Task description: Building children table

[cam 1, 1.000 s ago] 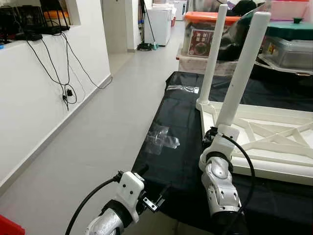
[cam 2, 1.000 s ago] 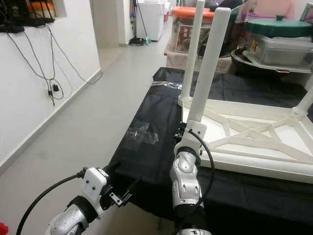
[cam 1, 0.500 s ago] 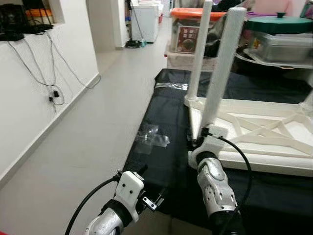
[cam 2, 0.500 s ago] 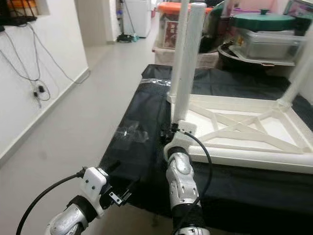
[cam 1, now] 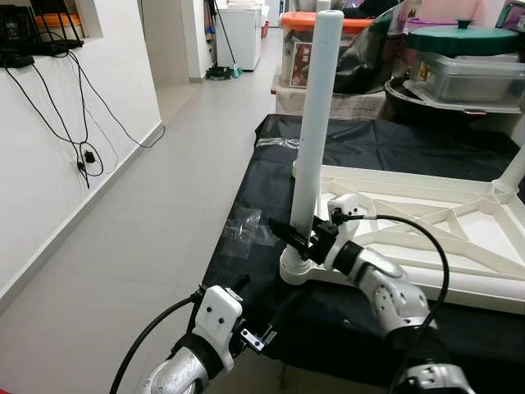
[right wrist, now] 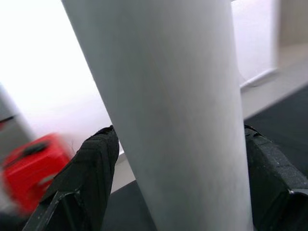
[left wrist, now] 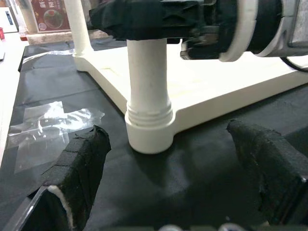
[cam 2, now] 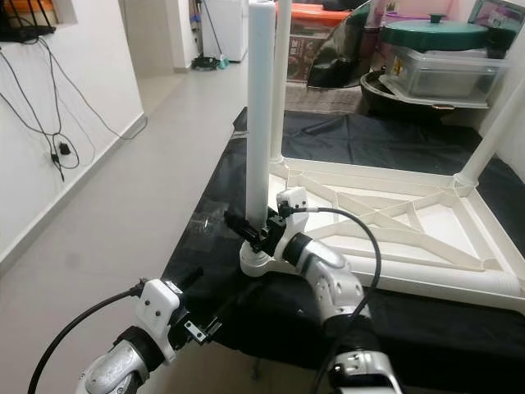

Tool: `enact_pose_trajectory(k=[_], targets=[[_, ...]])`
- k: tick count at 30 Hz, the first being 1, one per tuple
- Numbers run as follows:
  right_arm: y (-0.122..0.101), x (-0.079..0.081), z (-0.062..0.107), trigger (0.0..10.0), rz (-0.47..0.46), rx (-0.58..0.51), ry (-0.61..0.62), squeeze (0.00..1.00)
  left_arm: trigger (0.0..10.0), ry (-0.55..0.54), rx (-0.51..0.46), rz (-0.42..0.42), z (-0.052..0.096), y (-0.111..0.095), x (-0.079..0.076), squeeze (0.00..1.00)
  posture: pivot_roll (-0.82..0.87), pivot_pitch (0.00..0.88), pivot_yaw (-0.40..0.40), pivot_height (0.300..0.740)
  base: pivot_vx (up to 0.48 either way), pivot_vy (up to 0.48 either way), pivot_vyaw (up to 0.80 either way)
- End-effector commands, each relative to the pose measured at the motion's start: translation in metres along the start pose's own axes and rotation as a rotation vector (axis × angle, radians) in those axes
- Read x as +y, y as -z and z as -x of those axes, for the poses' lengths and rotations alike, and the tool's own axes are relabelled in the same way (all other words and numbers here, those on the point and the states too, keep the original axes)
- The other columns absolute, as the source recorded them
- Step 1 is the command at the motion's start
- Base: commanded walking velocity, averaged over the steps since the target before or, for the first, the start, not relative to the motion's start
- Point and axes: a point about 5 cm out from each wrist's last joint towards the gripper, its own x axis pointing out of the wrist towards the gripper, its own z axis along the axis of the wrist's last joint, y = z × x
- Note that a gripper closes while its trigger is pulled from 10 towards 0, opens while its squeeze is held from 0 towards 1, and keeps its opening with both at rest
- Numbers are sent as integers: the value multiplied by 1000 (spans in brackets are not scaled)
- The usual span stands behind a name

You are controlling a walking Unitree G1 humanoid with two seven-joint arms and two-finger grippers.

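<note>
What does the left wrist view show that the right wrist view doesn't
The left wrist view alone shows the leg's threaded foot in its socket at the corner of the upturned table frame, the black cloth and a clear plastic bag. The right wrist view alone shows a blurred red thing beyond. Both show the white table leg with the right gripper around it.
</note>
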Motion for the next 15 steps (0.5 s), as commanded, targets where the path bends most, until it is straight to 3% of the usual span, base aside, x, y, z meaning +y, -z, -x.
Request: enact_pose_trajectory(k=[1, 5, 11, 12, 15], targets=[[6, 13, -12, 10000, -23, 26, -107, 0, 10000, 0, 23, 8, 0, 5, 0, 0, 53, 0, -39, 740, 0, 0, 0], [10, 22, -15, 10000, -25, 72, -302, 0, 10000, 0, 24, 8, 0, 5, -1, 0, 60, 0, -42, 740, 0, 0, 0], [13, 27, -16, 10000, -31, 89, -347, 0, 10000, 0, 24, 8, 1, 5, -1, 0, 62, 0, -43, 740, 0, 0, 0], [19, 30, -19, 0, -28, 116, -359, 0, 10000, 1, 25, 8, 1, 6, -1, 0, 59, 0, -42, 740, 0, 0, 0], [26, 31, -19, 0, -1, 152, -350, 0, 10000, 2, 26, 8, 1, 6, -1, 0, 61, 0, -41, 740, 0, 0, 0]])
